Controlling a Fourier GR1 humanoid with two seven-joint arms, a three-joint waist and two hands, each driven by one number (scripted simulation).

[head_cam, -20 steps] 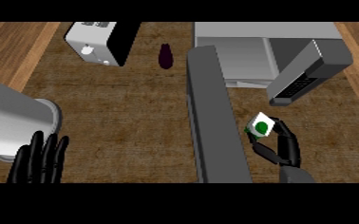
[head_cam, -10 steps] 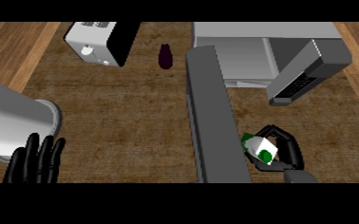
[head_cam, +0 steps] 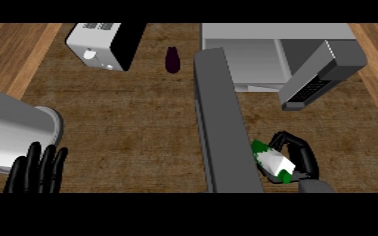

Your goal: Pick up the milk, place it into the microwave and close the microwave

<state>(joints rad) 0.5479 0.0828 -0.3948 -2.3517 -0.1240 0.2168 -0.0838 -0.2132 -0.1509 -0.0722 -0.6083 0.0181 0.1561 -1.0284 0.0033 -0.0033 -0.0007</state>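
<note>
While the microwave sits with its door swung wide toward me, I'd say the step in hand is carrying the milk up into that cavity. To do it well I'd lift first, keep the carton right of the door's long edge, then go forward into the opening before setting it down upright. The toaster and the dark eggplant sit left of the microwave, well clear. My left hand rests far left of the door, fingers straight, holding nothing. My right hand is curled round the milk, tilted, just right of the door's near end.
</note>
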